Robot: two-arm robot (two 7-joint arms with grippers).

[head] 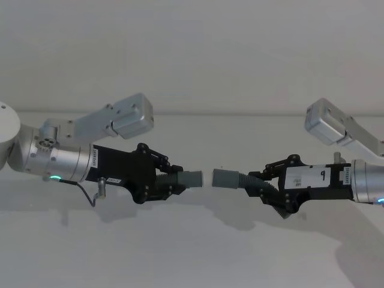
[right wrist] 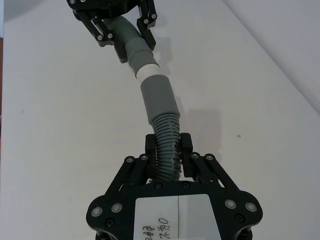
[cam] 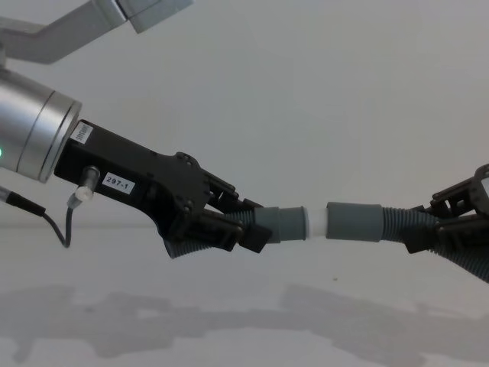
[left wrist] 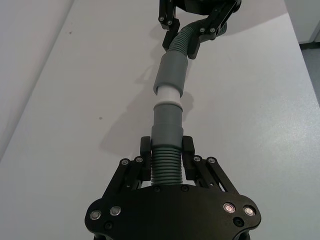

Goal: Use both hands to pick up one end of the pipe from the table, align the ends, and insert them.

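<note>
Hose ends held tip to tip above table

Table is seen as a plain white surface under both arms, w/ soft shadows cast on it; a few small dark specks are seen in the wrist views. Only a white tip is seen between the two cuffs.

Left gripper is closed on the corrugated part of the left hose piece, whose narrower cuff w/ white tip is pointed toward the other arm. Right gripper is clamped likewise on the ribbed part of the right hose piece, its wider sleeve being aimed back at the left one. Both pieces are held off the table, approx. level and roughly in line. In the chest view the white tip is seen just at the sleeve mouth; in the head view a small gap is shown, so contact cannot be told.

Labels: "297-1" is read on the left wrist housing. A white sticker on the right gripper body is marked w/ a handwritten "9"; more handwriting on it in the right wrist view cannot be read
</note>
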